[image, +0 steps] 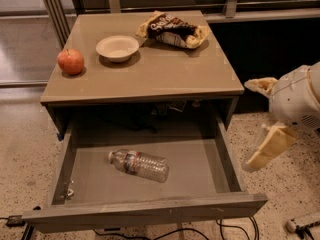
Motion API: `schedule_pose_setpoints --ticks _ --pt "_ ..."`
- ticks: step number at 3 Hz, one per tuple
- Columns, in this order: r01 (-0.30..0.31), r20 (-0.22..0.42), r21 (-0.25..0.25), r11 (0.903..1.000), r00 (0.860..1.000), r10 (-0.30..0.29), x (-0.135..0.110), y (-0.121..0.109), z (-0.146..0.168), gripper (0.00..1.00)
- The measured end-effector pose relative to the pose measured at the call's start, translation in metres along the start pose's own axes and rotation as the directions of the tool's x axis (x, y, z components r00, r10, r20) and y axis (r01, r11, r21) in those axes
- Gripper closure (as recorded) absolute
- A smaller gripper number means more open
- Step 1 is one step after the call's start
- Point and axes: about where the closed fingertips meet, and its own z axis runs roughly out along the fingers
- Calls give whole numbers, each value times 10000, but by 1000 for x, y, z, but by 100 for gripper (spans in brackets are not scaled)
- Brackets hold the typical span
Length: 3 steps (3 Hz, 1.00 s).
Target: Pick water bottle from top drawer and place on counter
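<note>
The water bottle (139,164) lies on its side on the floor of the open top drawer (200,171), its white cap to the left. The drawer is pulled fully out below the tan-grey counter (165,69). My gripper (259,118) is to the right of the drawer, outside its right wall and above the speckled floor. Its two cream fingers (267,146) are spread apart and hold nothing. It is well clear of the bottle.
On the counter stand a red apple (70,61) at the left, a white bowl (117,48) in the middle and a crumpled chip bag (174,30) at the back right. Cables (165,232) lie on the floor below the drawer front. A railing runs behind.
</note>
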Motion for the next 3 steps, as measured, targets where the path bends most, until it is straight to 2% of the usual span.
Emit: schedule_pose_setpoints --ticks 1,2,3 --pt "-733 1219 750 9945 9905 638 -16 1 78 0" --pt "-720 1218 739 9947 9906 627 -16 1 78 0" --pt "-713 1516 388 9967 9863 647 -29 9 102 0"
